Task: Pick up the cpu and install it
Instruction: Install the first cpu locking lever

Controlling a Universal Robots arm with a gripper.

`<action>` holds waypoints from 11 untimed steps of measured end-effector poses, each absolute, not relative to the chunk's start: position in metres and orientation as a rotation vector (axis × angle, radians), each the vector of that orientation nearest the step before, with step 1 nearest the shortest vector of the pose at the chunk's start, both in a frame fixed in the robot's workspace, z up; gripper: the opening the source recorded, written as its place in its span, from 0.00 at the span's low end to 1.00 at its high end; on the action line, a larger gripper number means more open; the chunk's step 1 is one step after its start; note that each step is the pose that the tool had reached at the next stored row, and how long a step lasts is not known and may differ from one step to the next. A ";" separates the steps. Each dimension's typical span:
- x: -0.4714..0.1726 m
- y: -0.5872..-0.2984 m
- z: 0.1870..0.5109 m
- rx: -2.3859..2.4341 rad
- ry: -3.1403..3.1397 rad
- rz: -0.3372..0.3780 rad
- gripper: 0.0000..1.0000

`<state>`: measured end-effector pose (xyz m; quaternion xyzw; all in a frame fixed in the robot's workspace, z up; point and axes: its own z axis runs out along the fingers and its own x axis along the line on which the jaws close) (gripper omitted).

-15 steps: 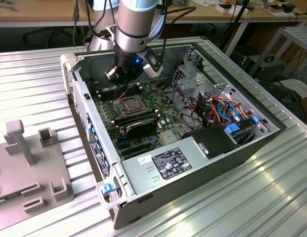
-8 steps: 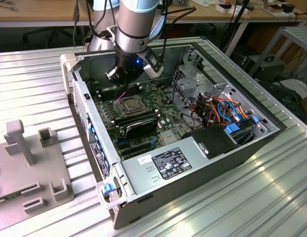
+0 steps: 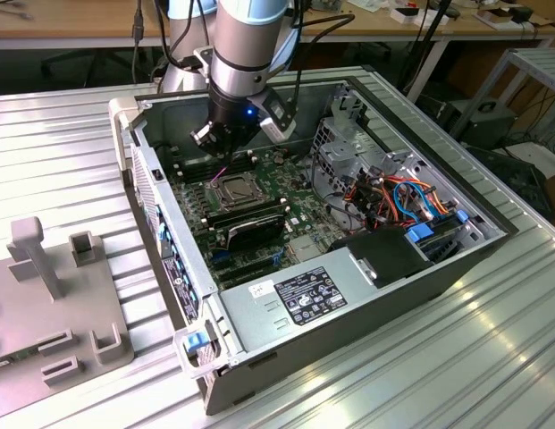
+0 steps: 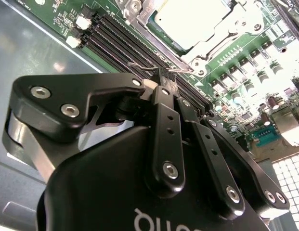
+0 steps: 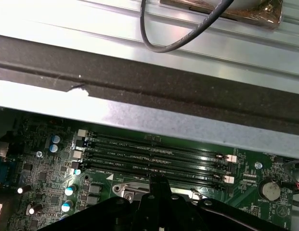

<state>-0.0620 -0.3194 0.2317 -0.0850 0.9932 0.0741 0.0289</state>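
The cpu [image 3: 229,189] [image 4: 195,19], a flat square chip with a dull silver top, lies in its socket on the green motherboard [image 3: 290,192], with the socket's metal frame [image 4: 236,29] around its edges. My gripper [image 3: 221,154] [image 4: 166,79] [image 5: 158,179] hangs just above the board, beside the socket on the side of the memory slots [image 5: 154,154]. Its black fingers [image 4: 163,120] are shut, tips together. A thin wire lever [image 4: 139,66] of the socket runs right at the tips. Whether the wire is clamped between them I cannot tell.
The open computer case [image 3: 161,223] lies on a ribbed metal table [image 3: 491,340]. Its wall [image 5: 139,82] rises close behind the memory slots. A power supply [image 3: 304,295], coloured cables [image 3: 393,192] and black modules [image 3: 246,223] fill the case. A grey fixture [image 3: 54,304] stands at the exterior view's left.
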 end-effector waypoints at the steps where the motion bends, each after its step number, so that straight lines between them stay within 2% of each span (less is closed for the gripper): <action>1: -0.062 -0.319 0.232 -0.262 3.064 0.229 0.11; 11: -0.059 -0.319 0.228 -0.262 3.064 0.229 0.11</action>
